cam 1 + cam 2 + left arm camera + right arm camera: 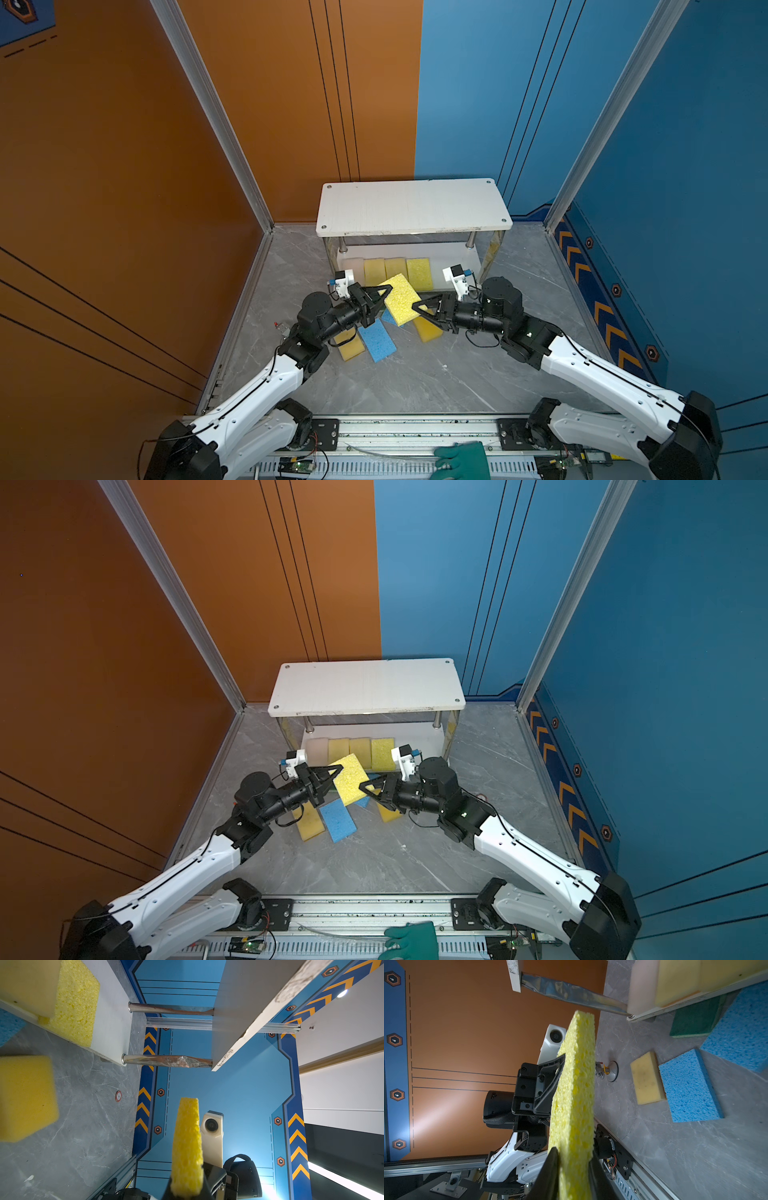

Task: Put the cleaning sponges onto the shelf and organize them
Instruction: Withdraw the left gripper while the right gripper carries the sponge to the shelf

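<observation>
Left gripper (384,298) pinches a bright yellow porous rectangular sponge (401,304). I see right gripper (417,310) clamping its opposite end.

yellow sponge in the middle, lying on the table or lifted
Lifted: left claw and right claw grip the yellow sponge above the table.

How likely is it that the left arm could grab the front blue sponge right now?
Probably not yet. The left gripper is shut on the yellow sponge, which the right gripper also pinches. The blue sponge lies in the open just below, so with free jaws the way looks clear.
</observation>
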